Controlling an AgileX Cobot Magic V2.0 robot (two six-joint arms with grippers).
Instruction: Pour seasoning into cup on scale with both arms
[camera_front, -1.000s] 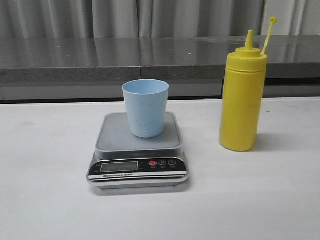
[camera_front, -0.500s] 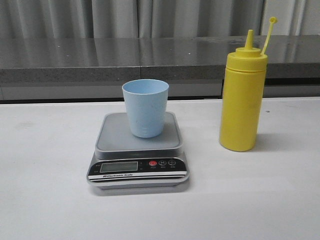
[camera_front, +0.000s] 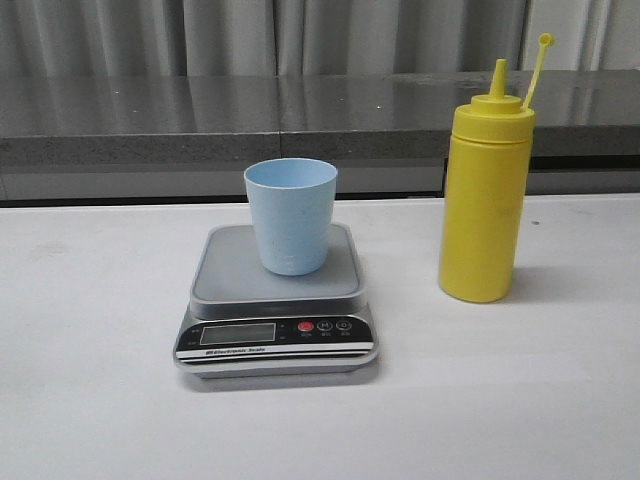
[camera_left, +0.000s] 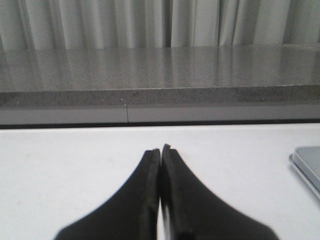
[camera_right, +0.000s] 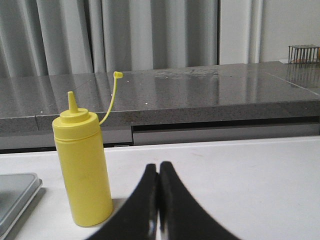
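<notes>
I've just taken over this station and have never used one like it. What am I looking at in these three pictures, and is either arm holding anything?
The machine has two black arms, each ending in a pincer. One picture comes from a front camera looking forward over the white table. It shows a pale blue cup standing upright on a grey scale, and to the right of it, apart, a tall yellow seasoning bottle with its cap off and hanging on a strap.

The other two come from cameras on the wrists. The left pincer is shut and empty, with a corner of the scale at the edge of the picture. The right pincer is also shut and empty, with the bottle standing ahead of it, untouched.
</notes>
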